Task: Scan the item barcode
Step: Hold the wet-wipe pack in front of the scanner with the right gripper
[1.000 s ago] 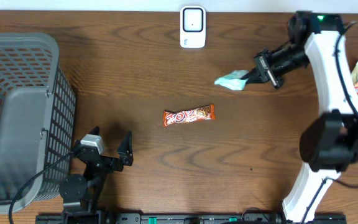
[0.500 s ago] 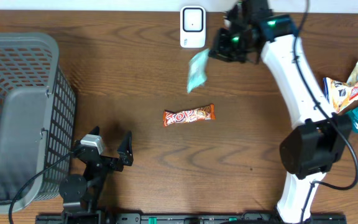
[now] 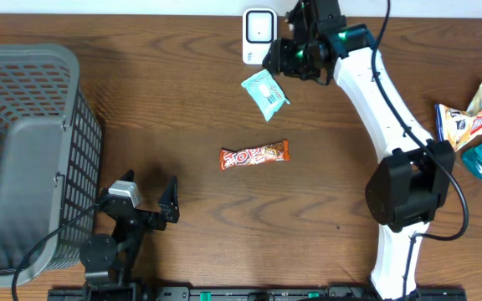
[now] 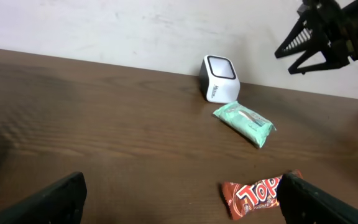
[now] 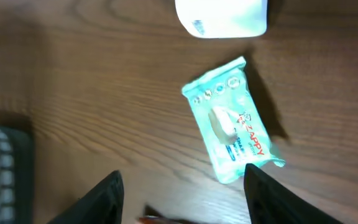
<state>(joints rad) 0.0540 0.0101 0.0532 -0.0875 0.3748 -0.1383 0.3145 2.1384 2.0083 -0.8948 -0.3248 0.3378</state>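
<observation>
Right gripper [image 3: 284, 58] open, empty above wipes pack [image 3: 265, 94] — I read it as laid on bench [image 3: 182, 109] beside scanner [image 3: 259, 36] for reading; left gripper [image 3: 147, 201] open.

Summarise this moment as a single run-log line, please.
right gripper: jaws open, above Zappy wipes packet | packet: flat on table beside barcode scanner, unheld | left gripper: jaws open | candy bar: untouched

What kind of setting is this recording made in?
Probably a mock shop checkout on a wooden table: a white barcode scanner, a grey mesh basket, and packaged goods such as a candy bar and a pack of wipes.
</observation>
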